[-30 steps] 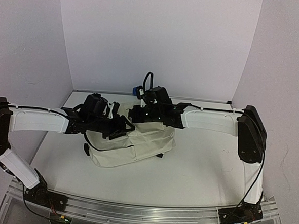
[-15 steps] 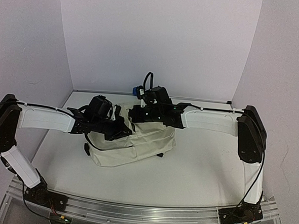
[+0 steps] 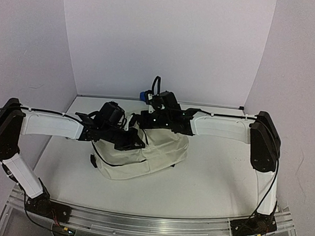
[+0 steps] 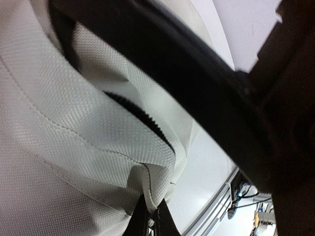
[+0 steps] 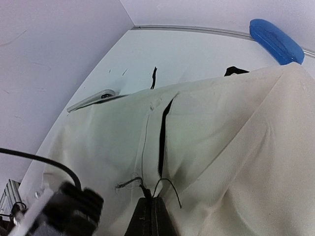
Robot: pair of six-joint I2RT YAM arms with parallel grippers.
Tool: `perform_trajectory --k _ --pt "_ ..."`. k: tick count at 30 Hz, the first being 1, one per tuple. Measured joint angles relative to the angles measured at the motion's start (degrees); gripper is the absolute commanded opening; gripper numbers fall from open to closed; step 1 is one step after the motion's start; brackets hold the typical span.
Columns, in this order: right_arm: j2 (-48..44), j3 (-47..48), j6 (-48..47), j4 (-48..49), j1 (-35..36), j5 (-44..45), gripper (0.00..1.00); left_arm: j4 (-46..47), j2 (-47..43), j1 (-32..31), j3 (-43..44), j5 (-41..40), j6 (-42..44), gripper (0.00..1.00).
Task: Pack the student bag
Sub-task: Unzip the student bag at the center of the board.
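White table [image 3: 223,181] and pale lilac walls frame the rig. The step in hand looks like opening the student bag [image 3: 144,157], which lies slumped just left of the table's centre. To do it well, I judge one pinch should anchor the cloth taut while the other draws along the zipper, lifting little so the bag does not drag.

From the near edge, the left arm folds up at 9 o'clock and reaches level toward the centre, wrist rolled. The left gripper [image 4: 147,221] has its fingers pressed together on a fold of cream fabric beside a black zipper line. The right arm comes in from 3 o'clock, elbow high. The right gripper [image 5: 150,216] is clamped at the end of a short zipper slit, apparently nipping the pull cord, though its tips are half out of frame. Beyond the bag at 12 o'clock, a blue object [image 5: 275,42] lies by the back wall.
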Motion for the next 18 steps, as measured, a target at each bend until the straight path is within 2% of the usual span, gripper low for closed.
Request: perform_trajectory --k 6,18 --pt "0.8 1.5 0.5 -0.6 0.1 2.0 0.00 -1.3 0.0 -3.1 0.0 2.5 2.8 0.00" --pt "2.8 4.4 2.6 -1.6 -0.4 2.0 0.00 -4.2 -2.7 -4.0 -3.3 3.3 3.4 0.00"
